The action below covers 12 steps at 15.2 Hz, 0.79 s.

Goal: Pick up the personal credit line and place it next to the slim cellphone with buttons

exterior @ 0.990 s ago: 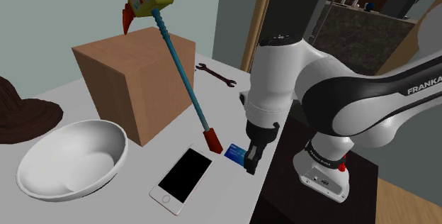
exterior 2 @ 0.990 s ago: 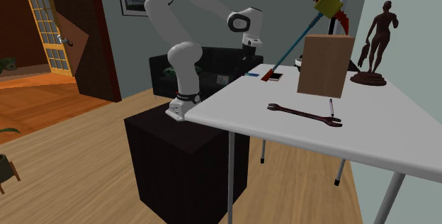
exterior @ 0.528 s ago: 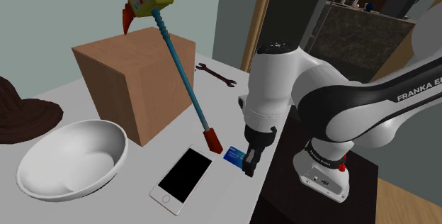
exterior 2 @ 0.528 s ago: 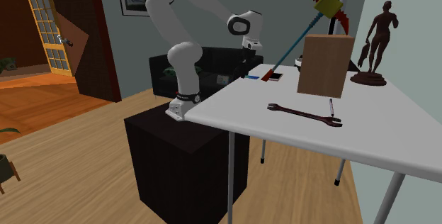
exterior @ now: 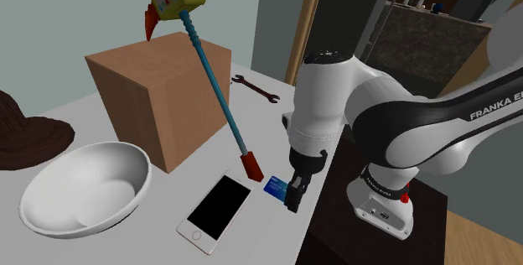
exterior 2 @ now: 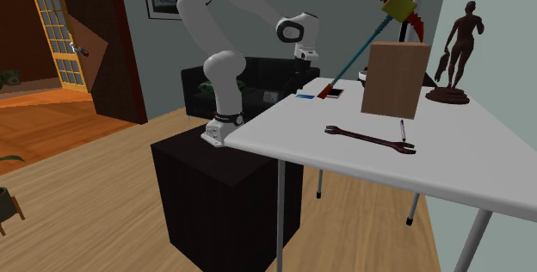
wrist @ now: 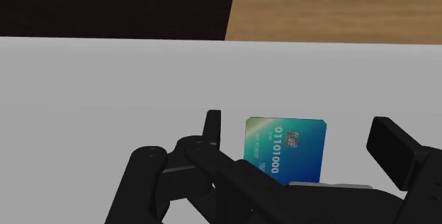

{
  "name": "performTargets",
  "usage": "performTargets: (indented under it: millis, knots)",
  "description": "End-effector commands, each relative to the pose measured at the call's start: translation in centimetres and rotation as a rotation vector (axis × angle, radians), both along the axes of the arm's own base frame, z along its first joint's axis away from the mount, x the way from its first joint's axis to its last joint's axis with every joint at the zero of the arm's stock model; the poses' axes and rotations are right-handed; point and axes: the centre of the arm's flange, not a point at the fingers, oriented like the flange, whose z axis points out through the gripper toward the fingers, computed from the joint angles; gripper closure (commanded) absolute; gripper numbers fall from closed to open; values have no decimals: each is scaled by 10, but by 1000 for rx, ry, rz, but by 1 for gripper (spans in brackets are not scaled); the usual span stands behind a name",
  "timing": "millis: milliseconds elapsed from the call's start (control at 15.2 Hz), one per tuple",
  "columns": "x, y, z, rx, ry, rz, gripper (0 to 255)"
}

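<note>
While the fingers [wrist: 212, 127] stand this far apart, nothing is gripped; the gripper [wrist: 299, 132] is spread wide with the blue-green credit card [wrist: 287, 148] lying flat between the two tips, and as far as I can tell neither tip touches it, so it's straddled, not held; the card sits on the white table [wrist: 106, 81], close to the edge that faces the arm's stand; going outward in the shoulder view, the red grip [exterior: 251, 167] of a toy axe [exterior: 214, 79] rests just beside the card, and the axe leans up against a brown box [exterior: 159, 96]; the phone [exterior: 215, 207], white body and black screen, lies near the card on the side away from the table edge, with a white bowl [exterior: 84, 189] beyond it; now the worrying part, and this is just my read: the card is thin and flat on a smooth top, so closing could pinch air above it or skate it sideways instead of catching its edges; I can't tell how low the tips are, and too high means a miss; with the table edge that close, any shove outward could send the card to the floor; a swing toward the phone could also clip that red grip and topple the leaning axe.
</note>
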Motion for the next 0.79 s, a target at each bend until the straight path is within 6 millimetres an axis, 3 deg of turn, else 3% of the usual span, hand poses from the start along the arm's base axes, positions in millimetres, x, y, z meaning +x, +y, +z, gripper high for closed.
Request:
performTargets:
  millis: [0, 198, 726]
  knots:
    - [2, 0, 13, 0, 0, 0, 0]
    - [7, 0, 49, 0, 0, 0, 0]
    - [7, 0, 49, 0, 0, 0, 0]
